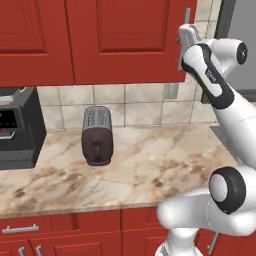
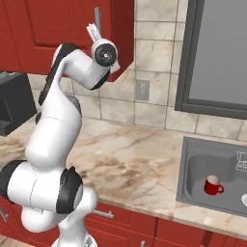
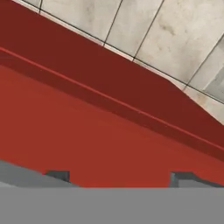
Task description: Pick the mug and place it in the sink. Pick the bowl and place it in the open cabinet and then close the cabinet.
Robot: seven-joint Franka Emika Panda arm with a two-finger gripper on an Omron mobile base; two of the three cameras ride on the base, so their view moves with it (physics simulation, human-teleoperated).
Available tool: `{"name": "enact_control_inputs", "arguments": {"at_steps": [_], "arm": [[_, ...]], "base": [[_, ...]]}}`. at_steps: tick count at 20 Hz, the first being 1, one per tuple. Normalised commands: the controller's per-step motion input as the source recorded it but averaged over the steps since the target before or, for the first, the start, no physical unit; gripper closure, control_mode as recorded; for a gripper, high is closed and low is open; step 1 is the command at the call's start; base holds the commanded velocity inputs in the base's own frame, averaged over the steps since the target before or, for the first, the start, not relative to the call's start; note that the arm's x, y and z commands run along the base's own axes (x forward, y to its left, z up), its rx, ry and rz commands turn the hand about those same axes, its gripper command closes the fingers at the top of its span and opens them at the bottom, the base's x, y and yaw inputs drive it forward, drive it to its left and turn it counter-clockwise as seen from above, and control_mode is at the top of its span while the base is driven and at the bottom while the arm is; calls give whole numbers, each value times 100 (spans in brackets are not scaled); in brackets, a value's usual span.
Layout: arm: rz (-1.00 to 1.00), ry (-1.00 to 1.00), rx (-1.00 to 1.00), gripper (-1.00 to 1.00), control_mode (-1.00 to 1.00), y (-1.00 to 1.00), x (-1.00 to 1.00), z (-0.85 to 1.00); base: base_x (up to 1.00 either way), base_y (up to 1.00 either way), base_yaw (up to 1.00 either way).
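Note:
The red wall cabinet (image 1: 125, 40) hangs above the counter with its panelled door flush, and it appears again, closer, as cabinet (image 3: 87, 131). My gripper (image 1: 187, 36) is raised to the door's right edge, at the vertical silver handle (image 1: 186, 14). From the other side the gripper (image 2: 94, 30) sits just below the handle (image 2: 98, 17). In the hand view the gripper (image 3: 120, 177) is open, its two tips wide apart against the red panel with nothing between them. The red mug (image 2: 212, 185) stands upright in the sink (image 2: 192, 166). The bowl is out of view.
A dark toaster (image 1: 97, 135) stands mid-counter and a black coffee machine (image 1: 15, 130) at the left. The marble counter (image 1: 150, 165) ends at red base drawers. A wire rack (image 2: 241, 161) sits in the sink, below a grey-framed window (image 2: 217, 53).

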Motion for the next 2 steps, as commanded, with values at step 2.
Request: {"name": "enact_control_inputs", "arguments": {"at_steps": [2], "arm": [[25, 23, 8, -100, -100, -39, 100, -30]], "base": [[0, 0, 0]]}}
